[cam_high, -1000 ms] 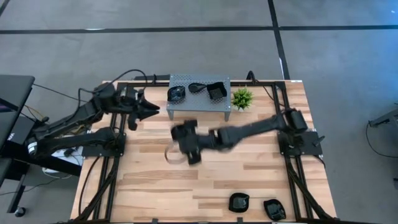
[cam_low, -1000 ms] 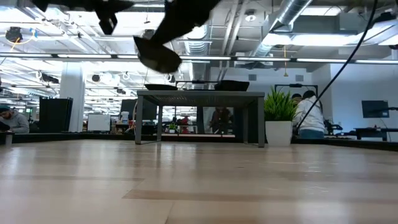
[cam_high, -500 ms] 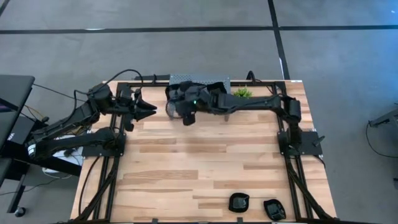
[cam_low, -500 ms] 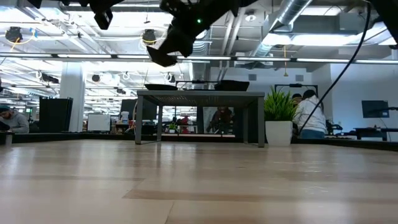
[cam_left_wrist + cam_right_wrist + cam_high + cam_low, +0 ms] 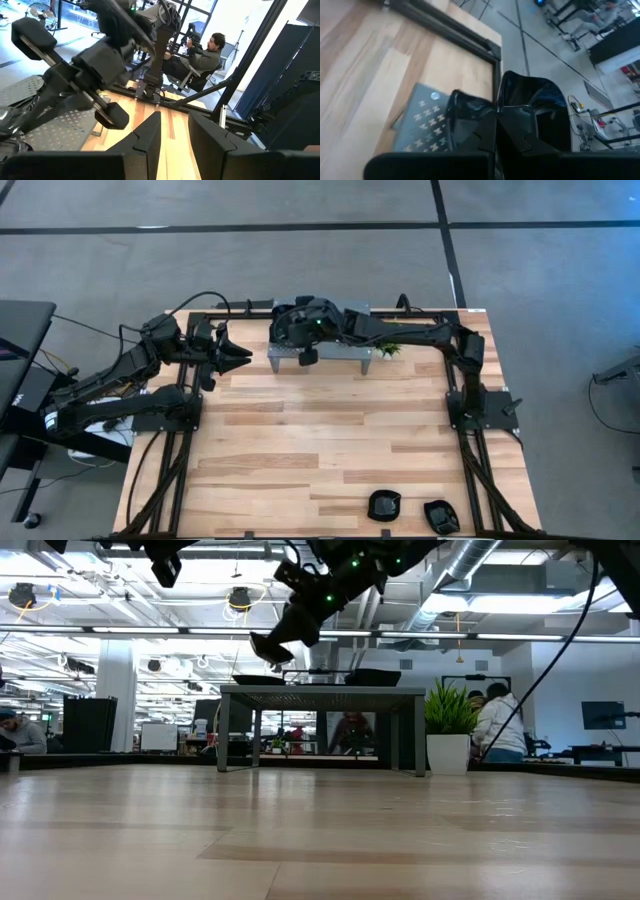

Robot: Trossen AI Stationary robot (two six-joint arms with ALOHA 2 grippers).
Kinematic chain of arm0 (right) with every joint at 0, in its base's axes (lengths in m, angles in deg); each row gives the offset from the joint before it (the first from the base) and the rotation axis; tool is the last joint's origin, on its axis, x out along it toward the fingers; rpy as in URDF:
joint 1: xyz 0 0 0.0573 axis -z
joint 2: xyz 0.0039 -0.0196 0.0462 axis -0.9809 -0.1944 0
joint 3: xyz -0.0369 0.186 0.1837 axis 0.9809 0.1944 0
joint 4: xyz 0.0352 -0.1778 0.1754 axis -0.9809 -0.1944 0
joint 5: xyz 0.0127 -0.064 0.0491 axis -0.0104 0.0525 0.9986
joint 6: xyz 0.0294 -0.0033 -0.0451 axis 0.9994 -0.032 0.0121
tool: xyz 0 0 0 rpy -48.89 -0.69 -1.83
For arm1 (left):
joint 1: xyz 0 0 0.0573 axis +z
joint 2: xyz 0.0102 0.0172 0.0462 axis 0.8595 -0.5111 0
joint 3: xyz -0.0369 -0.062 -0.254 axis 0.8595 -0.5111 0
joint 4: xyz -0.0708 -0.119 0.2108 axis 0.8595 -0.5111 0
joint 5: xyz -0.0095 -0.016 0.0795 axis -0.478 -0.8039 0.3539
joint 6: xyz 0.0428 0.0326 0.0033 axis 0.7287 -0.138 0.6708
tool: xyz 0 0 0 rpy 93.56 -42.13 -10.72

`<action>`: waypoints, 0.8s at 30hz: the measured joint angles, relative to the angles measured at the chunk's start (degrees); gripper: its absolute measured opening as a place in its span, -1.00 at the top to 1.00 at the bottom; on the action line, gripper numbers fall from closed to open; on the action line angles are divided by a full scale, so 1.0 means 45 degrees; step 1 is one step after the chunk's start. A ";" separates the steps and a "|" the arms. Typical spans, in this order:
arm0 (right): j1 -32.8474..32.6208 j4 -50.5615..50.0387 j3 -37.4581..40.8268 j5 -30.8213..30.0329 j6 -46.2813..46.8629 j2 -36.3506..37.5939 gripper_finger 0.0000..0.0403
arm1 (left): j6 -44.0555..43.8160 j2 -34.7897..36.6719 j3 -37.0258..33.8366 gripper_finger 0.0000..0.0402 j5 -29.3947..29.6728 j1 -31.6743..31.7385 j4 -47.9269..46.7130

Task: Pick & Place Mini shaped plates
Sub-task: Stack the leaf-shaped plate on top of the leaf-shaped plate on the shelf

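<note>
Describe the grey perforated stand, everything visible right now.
The grey stand looks like metal: a flat rectangular top punched with small holes, on thin legs at its corners, upright on the wooden table at its far edge. Black mini plates rest on top. The small green plant stands beside one end. The right gripper, shut on a black plate, hangs above it.

No legible text — no labels, signs

Right arm [image 5: 400, 335] hides most of stand [image 5: 275, 352] top & plates on it.
</note>
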 joint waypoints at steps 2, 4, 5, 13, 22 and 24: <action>-0.0019 0.0000 0.0000 0.0011 0.0127 0.0000 0.99 | 0.0001 0.0000 0.0000 0.50 -0.0001 0.0000 0.0004; -0.0009 -0.0047 0.0000 0.0115 0.0430 -0.0001 0.99 | 0.0000 0.0000 0.0000 0.50 0.0000 0.0000 0.0010; 0.0009 0.0008 -0.0005 0.0337 0.0650 -0.0083 0.98 | 0.0000 0.0000 0.0000 0.50 0.0000 0.0000 0.0010; 0.0116 0.0645 -0.0011 -0.0074 0.0557 -0.1295 0.76 | 0.0000 -0.0003 0.0000 0.50 0.0000 -0.0005 0.0019; -0.0361 0.0478 -0.0092 -0.0688 0.0016 -0.0785 0.57 | 0.0000 -0.0005 0.0000 0.50 0.0000 0.0000 0.0010; -0.0506 -0.0035 -0.0064 -0.0701 0.0331 -0.0481 0.54 | 0.0000 -0.0005 0.0000 0.50 0.0000 -0.0008 0.0005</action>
